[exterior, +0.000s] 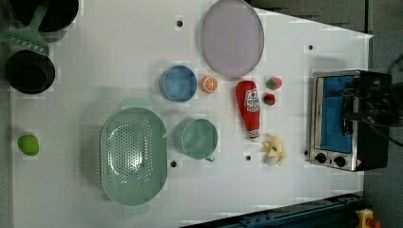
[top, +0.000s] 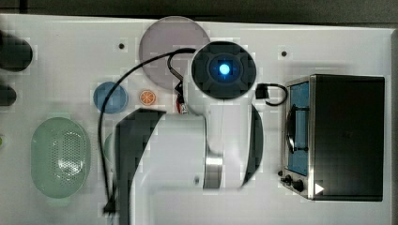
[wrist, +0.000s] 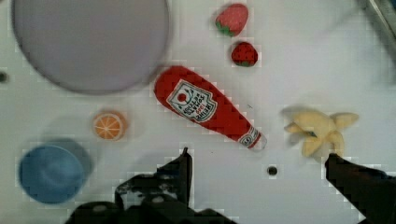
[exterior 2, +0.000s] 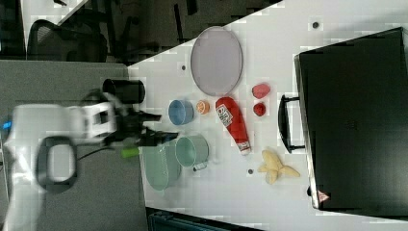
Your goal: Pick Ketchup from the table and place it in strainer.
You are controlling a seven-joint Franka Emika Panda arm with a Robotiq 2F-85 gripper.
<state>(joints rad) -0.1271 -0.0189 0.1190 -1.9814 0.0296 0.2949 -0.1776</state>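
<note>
Ketchup (exterior: 249, 108) is a red bottle with a white label, lying on its side on the white table (exterior: 95, 42), cap end toward the peeled banana (exterior: 274, 151) and base end near the lilac plate (exterior: 232, 37). Two strawberries (exterior: 272, 90) sit just beside the bottle on the left view's right; an orange slice (exterior: 209, 84) and a blue bowl (exterior: 178, 83) lie on the left view's left of it. The strainer (exterior: 134, 156), pale mint green with a perforated bottom, rests well apart from the bottle, with a green cup (exterior: 196, 138) between the two. Gripper (wrist: 257, 177) hangs above the table in the wrist view, its two dark fingers (wrist: 183, 170) spread wide and holding nothing; the bottle's cap end lies just beyond the gap between them. A toaster oven (exterior: 340, 118) stands at the left view's right edge of the table. A small green fruit (exterior: 28, 145) sits alone near the left view's left edge.
</note>
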